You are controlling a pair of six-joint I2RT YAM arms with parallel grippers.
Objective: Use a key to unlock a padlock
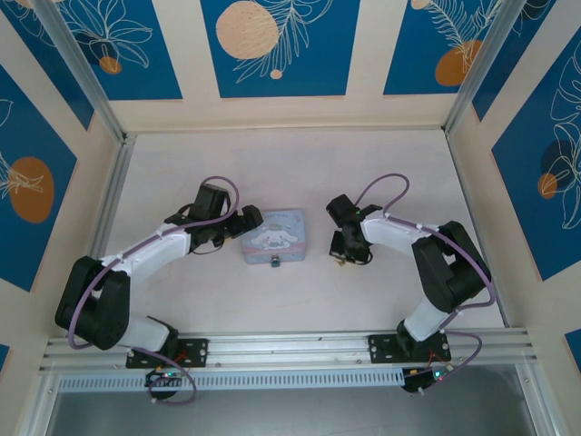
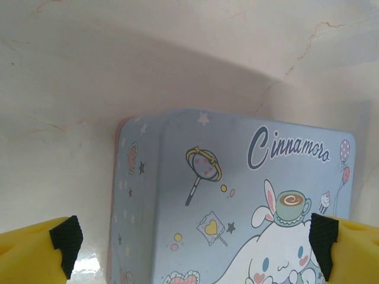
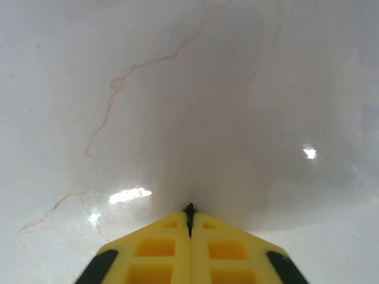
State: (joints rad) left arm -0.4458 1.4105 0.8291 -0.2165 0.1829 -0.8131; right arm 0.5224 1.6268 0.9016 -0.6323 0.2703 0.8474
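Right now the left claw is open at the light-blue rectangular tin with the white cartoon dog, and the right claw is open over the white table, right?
No. The right claw is shut: the right wrist view shows its yellow fingers pressed together over the white table. The left claw is open at the light-blue rectangular tin.

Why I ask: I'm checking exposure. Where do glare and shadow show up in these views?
Right wrist view: bright glare patches on the table, a soft shadow ahead of the fingers. Left wrist view: a broad shadow on the table behind the tin. Top view: even light, faint shadows under the arms.
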